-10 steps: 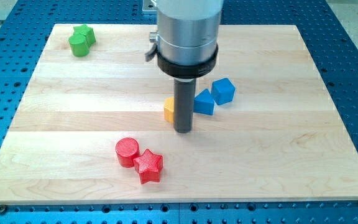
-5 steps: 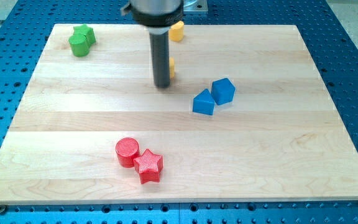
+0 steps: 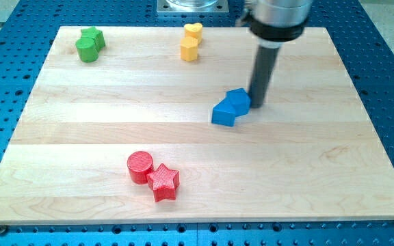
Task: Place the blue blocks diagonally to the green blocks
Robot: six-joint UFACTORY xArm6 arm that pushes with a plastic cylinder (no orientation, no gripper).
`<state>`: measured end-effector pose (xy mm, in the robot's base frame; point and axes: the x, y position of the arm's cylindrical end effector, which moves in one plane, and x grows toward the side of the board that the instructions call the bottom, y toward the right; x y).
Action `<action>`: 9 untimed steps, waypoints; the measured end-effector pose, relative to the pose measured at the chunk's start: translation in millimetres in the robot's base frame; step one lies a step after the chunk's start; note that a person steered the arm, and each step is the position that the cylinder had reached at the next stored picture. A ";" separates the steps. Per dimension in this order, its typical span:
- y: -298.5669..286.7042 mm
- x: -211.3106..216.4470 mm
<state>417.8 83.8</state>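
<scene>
Eight small blocks lie on the counter point(image 3: 361, 137), two of each colour. There are two green blocks at the view's top left, touching each other: a green cylinder point(image 3: 85, 49) and a second green block point(image 3: 95, 37) whose shape is hard to make out. There are two yellow blocks near the top middle, a yellow heart point(image 3: 193, 31) and a yellow block point(image 3: 189, 48) just below it. There are two blue blocks near the middle, pressed together: a blue cube point(image 3: 238, 100) and a blue block point(image 3: 224, 113). There are two red blocks at the bottom left, a red cylinder point(image 3: 140, 165) and a red star point(image 3: 163, 181). One dark rod stands over the counter.
</scene>
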 end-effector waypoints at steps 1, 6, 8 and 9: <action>-64.0 -2.7; -68.9 76.0; -65.0 63.7; -48.6 37.7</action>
